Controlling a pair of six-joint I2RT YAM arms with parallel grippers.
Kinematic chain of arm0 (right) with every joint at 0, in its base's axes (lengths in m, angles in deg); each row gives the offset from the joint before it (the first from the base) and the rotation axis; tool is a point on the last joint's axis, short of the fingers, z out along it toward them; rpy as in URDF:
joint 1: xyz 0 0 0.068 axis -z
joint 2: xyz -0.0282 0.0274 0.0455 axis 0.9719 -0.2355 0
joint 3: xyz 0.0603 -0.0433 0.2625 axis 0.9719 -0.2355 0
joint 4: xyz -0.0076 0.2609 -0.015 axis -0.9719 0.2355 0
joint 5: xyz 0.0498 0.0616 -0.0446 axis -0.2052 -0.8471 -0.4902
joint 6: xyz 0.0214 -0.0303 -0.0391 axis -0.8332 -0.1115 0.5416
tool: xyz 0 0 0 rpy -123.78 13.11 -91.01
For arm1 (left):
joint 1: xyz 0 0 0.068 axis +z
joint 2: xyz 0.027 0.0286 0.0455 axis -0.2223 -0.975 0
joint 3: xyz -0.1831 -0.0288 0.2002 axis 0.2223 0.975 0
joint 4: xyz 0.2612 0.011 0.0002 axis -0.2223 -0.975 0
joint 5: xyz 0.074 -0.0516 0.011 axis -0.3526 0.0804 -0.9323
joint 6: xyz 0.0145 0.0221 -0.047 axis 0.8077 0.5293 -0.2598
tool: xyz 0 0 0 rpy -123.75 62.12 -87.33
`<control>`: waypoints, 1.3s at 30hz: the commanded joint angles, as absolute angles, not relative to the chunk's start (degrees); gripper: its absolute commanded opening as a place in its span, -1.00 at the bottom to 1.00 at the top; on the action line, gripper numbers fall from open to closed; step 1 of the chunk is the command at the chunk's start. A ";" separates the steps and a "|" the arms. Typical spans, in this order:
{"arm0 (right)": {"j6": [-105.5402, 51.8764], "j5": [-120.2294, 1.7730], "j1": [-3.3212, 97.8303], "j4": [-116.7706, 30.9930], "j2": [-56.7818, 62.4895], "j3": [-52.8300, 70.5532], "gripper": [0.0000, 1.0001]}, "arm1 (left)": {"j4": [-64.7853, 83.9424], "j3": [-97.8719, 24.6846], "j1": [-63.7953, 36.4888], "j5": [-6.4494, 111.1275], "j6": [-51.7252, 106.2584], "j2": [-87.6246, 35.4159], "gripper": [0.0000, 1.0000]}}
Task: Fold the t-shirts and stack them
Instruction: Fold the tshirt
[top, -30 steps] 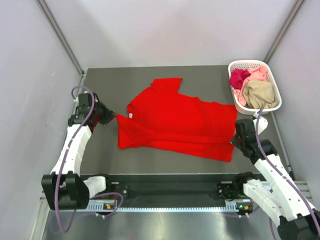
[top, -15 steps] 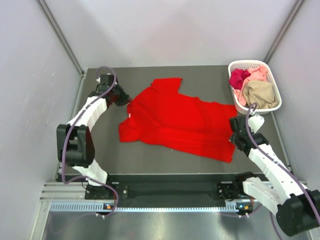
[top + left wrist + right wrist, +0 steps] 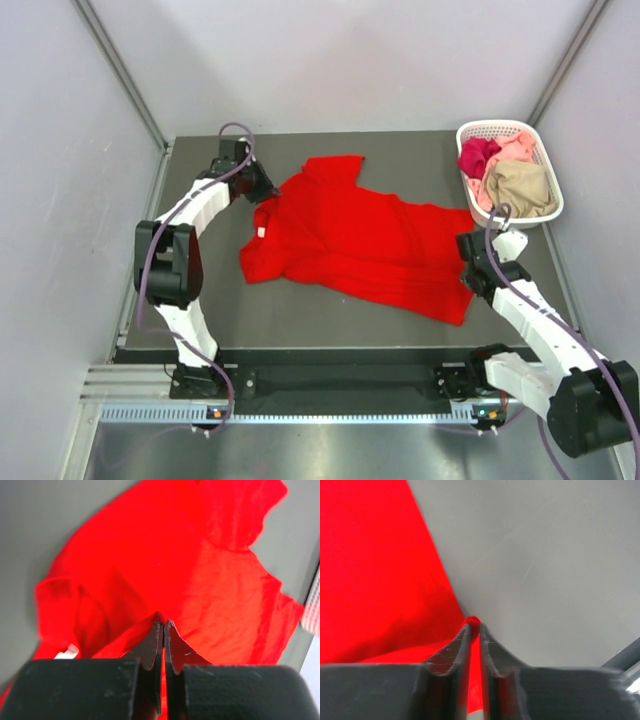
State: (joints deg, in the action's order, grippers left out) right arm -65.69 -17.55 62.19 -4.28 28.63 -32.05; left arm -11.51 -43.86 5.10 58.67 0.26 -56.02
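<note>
1. Left gripper (image 3: 268, 190): moved from the table's (image 3: 200, 300) left edge toward the far side, drawing cloth along. Jaws pinched on the red t-shirt (image 3: 365, 240), probably at the shoulder.
2. Red t-shirt: rumpled, mid-table, neck label (image 3: 262, 232) at its left.
3. Right gripper (image 3: 470, 262): jaws clamped on the shirt's right edge.
4. White lattice basket (image 3: 510, 128): far right corner, holding a magenta shirt (image 3: 478, 155), a pale pink shirt (image 3: 517, 148) and a tan shirt (image 3: 520, 187).

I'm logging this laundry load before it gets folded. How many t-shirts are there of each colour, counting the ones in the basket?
red t-shirt: 1, outside the basket
magenta t-shirt: 1, in the white basket
pale pink t-shirt: 1, in the basket
tan t-shirt: 1, in the basket
Total: 4 t-shirts, as far as the bunched pile shows
</note>
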 commanded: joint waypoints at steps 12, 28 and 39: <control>-52.90 -36.52 63.20 -8.66 27.96 -21.16 -0.19 | -30.93 -53.74 4.76 32.91 15.20 -57.40 0.07; -49.55 -44.38 62.85 -12.99 26.54 -23.35 -0.23 | -29.35 -40.01 5.37 40.39 13.01 -59.24 -0.24; -49.81 -44.21 62.85 -12.02 28.74 -23.61 -0.24 | -34.62 -35.53 14.41 31.25 8.44 -56.53 -1.00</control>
